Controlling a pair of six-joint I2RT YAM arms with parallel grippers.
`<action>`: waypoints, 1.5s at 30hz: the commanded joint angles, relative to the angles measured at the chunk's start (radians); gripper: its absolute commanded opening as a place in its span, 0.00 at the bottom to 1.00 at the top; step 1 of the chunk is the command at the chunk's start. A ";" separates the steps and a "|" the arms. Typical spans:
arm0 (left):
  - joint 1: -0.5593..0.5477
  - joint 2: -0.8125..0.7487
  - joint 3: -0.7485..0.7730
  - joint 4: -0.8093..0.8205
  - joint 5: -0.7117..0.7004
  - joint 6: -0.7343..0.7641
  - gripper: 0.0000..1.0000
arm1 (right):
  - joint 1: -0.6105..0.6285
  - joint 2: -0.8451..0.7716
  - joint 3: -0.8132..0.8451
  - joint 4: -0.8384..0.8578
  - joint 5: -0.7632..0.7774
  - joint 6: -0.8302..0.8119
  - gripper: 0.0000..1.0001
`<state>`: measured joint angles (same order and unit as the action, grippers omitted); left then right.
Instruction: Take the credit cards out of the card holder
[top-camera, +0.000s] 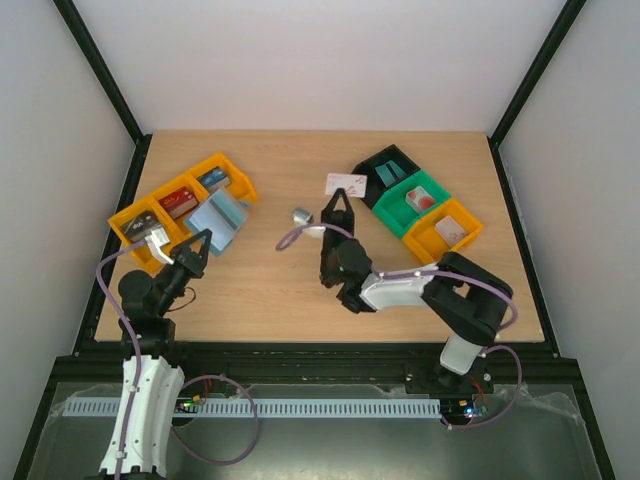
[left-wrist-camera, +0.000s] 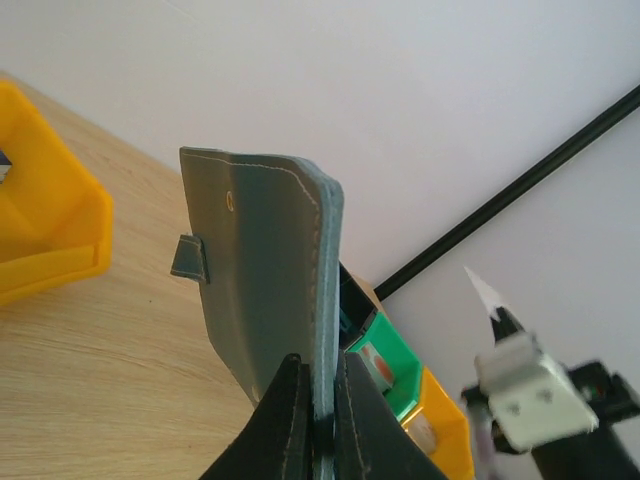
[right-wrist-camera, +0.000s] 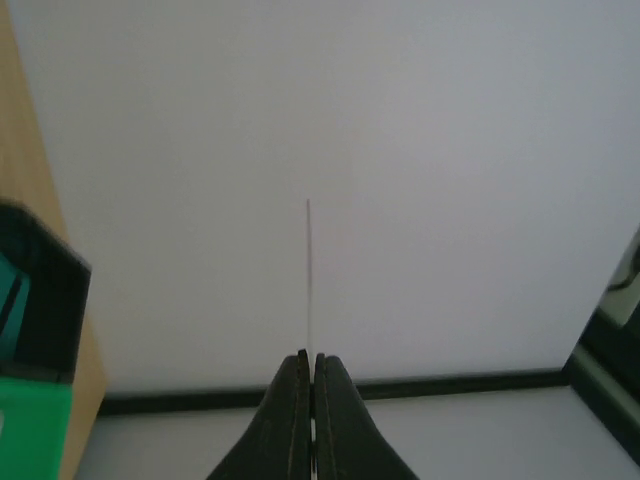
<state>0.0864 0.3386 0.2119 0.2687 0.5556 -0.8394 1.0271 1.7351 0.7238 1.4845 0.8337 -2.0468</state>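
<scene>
Pale wooden table (top-camera: 260, 290) is lying beneath both arms, with white walls rising behind. The left pincer (left-wrist-camera: 320, 362) is clamping together on the lower edge of the blue card holder (left-wrist-camera: 265, 260), which is standing upright above its fingertips, its small tab (left-wrist-camera: 190, 258) sticking out sideways. An orange tray (left-wrist-camera: 55, 215) is sitting off to that pincer's side. The right pincer (right-wrist-camera: 313, 356) is pinching a credit card (right-wrist-camera: 308, 270), seen edge-on, which is rising straight out from between its tips.

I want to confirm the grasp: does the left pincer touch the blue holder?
Touching. The left wrist view shows the left pincer shut on the holder, its jaws pressing both faces of the lower edge.
</scene>
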 joint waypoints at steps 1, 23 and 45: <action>0.014 -0.018 -0.003 0.022 -0.013 -0.019 0.02 | -0.111 -0.150 0.179 -0.686 0.337 0.548 0.01; 0.022 -0.173 -0.063 0.040 -0.041 -0.100 0.02 | -0.790 -0.146 0.471 -2.101 -0.306 1.553 0.02; 0.024 -0.182 -0.078 0.037 -0.067 -0.121 0.02 | -0.846 0.047 0.356 -1.900 -0.149 1.406 0.02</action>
<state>0.1032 0.1604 0.1432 0.2626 0.4938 -0.9516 0.1913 1.7702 1.0988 -0.4789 0.6212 -0.5827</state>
